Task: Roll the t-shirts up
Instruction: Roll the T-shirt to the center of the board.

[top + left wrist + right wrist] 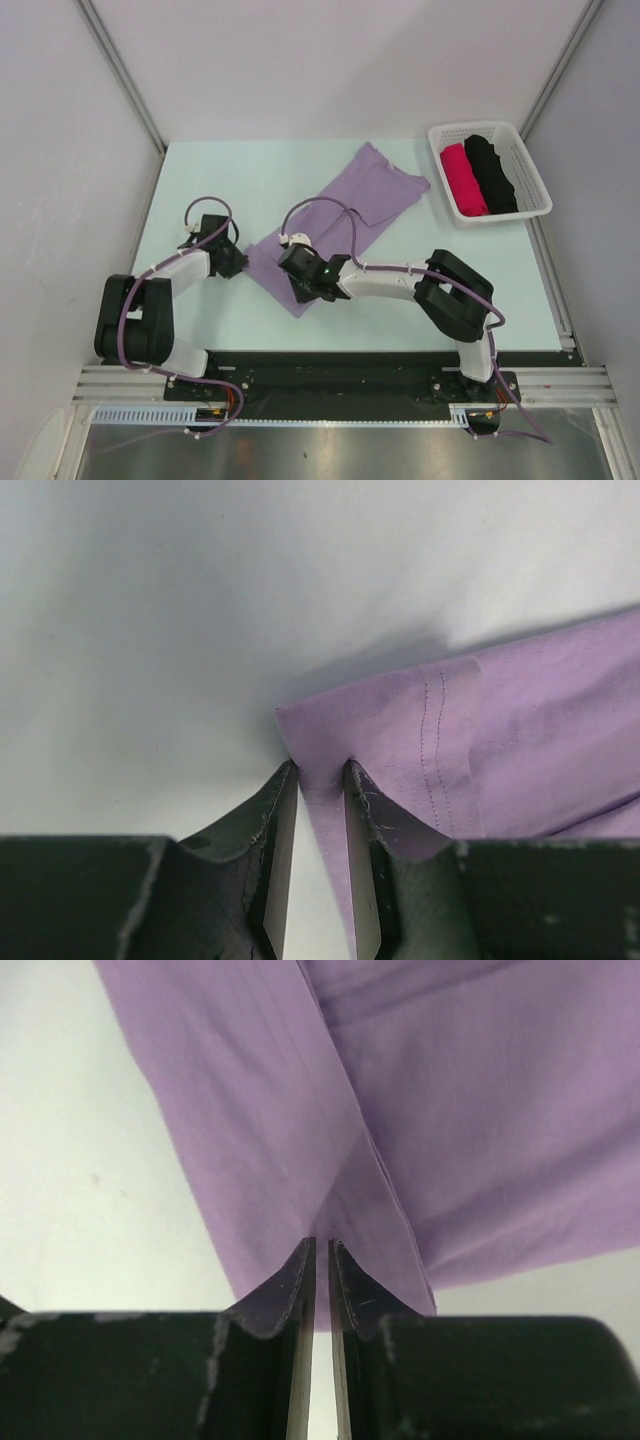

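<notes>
Overhead view: you see the lavender t-shirt (345, 205), folded into a long strip, lying diagonally on the pale green worktop (200, 180). Its near end sits between the two arms and its far end points toward the white basket (537, 172) at the far right corner. The basket holds a pink roll (463, 178) and a black roll (492, 172) side by side.

Left wrist view: the left fingers (283, 798) stand partly open, one on each side of the near left corner of the t-shirt. A narrow tongue of cloth lies in the gap between them and bare worktop shows below it. You cannot tell from here whether the cloth is pinched yet. A line of double stitching runs just beside this corner.

Right wrist view: the right fingers (302, 1265) are almost fully closed, leaving only a thin slit. They pinch a fold at the near edge of the t-shirt, and the cloth rises into a small tent where it meets the tips.
</notes>
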{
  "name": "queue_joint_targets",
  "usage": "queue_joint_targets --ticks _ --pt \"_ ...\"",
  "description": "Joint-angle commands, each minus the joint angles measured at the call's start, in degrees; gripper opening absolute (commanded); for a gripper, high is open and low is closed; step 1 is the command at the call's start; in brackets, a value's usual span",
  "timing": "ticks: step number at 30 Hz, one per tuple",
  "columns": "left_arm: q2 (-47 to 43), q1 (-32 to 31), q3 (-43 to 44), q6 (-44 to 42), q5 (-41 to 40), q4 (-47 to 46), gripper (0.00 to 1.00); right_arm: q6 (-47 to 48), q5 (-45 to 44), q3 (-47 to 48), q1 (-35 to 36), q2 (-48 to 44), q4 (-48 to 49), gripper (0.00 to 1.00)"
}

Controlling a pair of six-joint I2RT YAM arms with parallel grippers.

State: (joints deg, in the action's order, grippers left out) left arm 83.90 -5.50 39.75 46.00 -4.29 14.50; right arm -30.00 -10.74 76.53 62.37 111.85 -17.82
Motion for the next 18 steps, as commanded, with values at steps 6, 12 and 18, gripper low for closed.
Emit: queue_joint_targets --ticks 6,12,18 --pt "0.6 0.4 2.4 -1.4 -2.2 0.6 0.30 -1.1 -1.1 -6.1 1.5 -1.3 0.8 0.13" --pt "-1.3 0.5 3.0 -2.1 -3.3 2.1 0.37 0.3 -3.1 -6.5 1.9 -5.3 0.6 0.15" --pt "-3.6 1.1 2.9 -2.7 -4.0 2.9 0.43 4.3 -7.7 -6.5 4.7 -9.2 0.8 0.20"
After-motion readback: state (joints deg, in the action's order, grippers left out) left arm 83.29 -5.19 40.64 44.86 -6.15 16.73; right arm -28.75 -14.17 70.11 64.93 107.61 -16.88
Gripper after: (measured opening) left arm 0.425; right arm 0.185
